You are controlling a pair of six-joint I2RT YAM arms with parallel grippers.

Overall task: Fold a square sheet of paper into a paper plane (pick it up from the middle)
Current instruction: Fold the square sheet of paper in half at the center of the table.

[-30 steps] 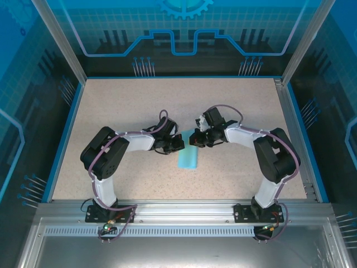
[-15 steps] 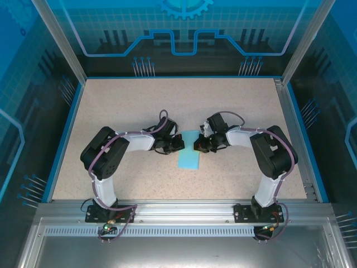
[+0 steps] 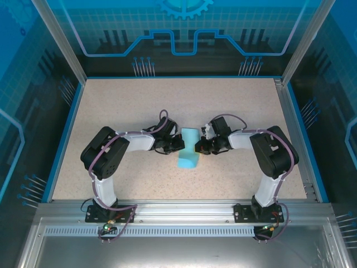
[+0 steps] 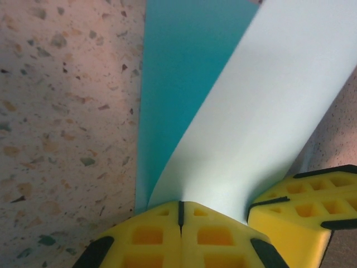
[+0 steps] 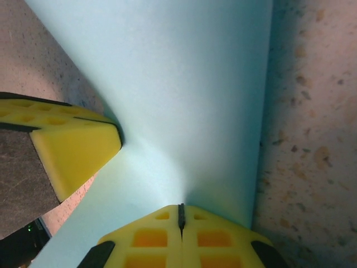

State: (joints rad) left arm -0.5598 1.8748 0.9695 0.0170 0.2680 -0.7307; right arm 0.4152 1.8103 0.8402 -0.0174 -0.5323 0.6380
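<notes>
- Left pincer (image 4: 180,203): its two yellow fingers are pressed together with no gap at the seam, clamped on an edge of the square sheet of paper (image 4: 262,117), which fans out from the tips.
- Right pincer (image 5: 180,205): its fingers are likewise pressed tight together and clamped on the same sheet, the paper creasing in toward the seam.
- In each wrist view a yellow finger of the other pincer shows just beside the paper, so the two tips are close, one on either side.
- From above, the left pincer grips the sheet's left side and the right pincer its right side, about halfway along.
- The light-blue sheet is near the middle of the table (image 3: 139,106), between the two arms, narrow and running near to far.
- In the left wrist view a pale flap is lifted off a darker teal layer lying flat on the speckled surface.
- Both arms bend inward from their bases at the near edge.
</notes>
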